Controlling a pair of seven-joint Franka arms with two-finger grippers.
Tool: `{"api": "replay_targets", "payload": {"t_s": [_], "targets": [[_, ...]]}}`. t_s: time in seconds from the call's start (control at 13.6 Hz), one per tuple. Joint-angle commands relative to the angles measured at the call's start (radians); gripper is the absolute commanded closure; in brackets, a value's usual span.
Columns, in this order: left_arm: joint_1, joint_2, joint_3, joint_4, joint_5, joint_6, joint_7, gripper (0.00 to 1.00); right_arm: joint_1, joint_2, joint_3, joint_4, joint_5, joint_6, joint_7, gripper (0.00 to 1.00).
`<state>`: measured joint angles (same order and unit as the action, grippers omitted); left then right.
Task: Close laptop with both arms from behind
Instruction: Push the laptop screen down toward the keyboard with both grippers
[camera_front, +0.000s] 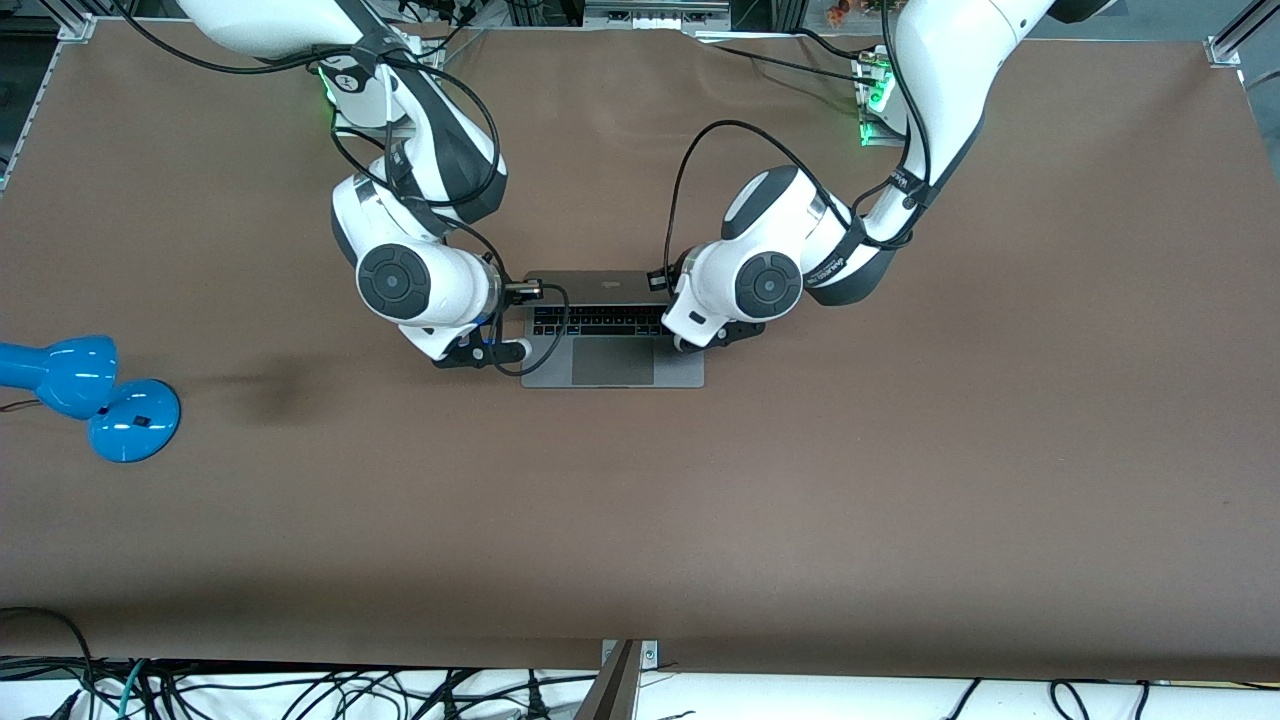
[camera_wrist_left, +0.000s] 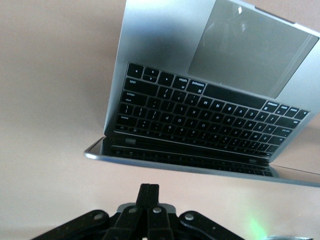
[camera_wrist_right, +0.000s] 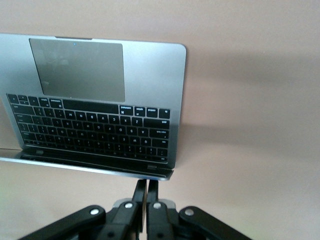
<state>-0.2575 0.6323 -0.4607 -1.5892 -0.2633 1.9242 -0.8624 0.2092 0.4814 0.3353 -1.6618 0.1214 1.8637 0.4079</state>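
Note:
The grey laptop (camera_front: 612, 362) sits mid-table, its lid (camera_front: 600, 284) tipped forward over the black keyboard, partly lowered. My right gripper (camera_front: 527, 291) is almost shut, its tips against the lid's upper edge at the corner toward the right arm's end. In the right wrist view the gripper (camera_wrist_right: 146, 182) meets the laptop (camera_wrist_right: 100, 130) right at that corner. My left gripper (camera_front: 658, 281) is shut and empty beside the lid's other corner. The left wrist view shows the gripper (camera_wrist_left: 150, 186) a small gap short of the edge of the laptop (camera_wrist_left: 200, 115).
A blue lamp (camera_front: 90, 395) lies at the right arm's end of the brown table (camera_front: 900, 450). Black cables (camera_front: 300, 690) run under the table's edge nearest the front camera. Both arms' cables loop above the laptop's sides.

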Motion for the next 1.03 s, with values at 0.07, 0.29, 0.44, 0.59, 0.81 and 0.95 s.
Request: {"api": "replay_targets", "payload": {"t_s": [0.07,0.29,0.44,0.59,0.81,0.95], "targets": [[-0.008,0.049,0.002,0.064,0.062,-0.010,-0.004,1.00,-0.005,0.008,-0.009,-0.004,-0.009,0.046,-0.038,0.94],[-0.008,0.058,0.002,0.072,0.065,-0.004,-0.003,1.00,-0.004,0.023,-0.009,-0.004,-0.009,0.092,-0.038,0.98],[-0.008,0.064,0.004,0.072,0.065,0.013,-0.003,1.00,-0.004,0.029,-0.009,-0.004,-0.009,0.106,-0.038,0.98],[-0.008,0.070,0.013,0.074,0.065,0.016,-0.001,1.00,-0.004,0.039,-0.009,-0.004,-0.009,0.133,-0.046,1.00],[-0.009,0.087,0.022,0.086,0.065,0.019,0.000,1.00,-0.004,0.052,-0.009,-0.003,-0.009,0.150,-0.052,1.00],[-0.009,0.105,0.024,0.100,0.067,0.022,0.003,1.00,-0.004,0.068,-0.010,-0.003,-0.035,0.179,-0.055,1.00]]}}
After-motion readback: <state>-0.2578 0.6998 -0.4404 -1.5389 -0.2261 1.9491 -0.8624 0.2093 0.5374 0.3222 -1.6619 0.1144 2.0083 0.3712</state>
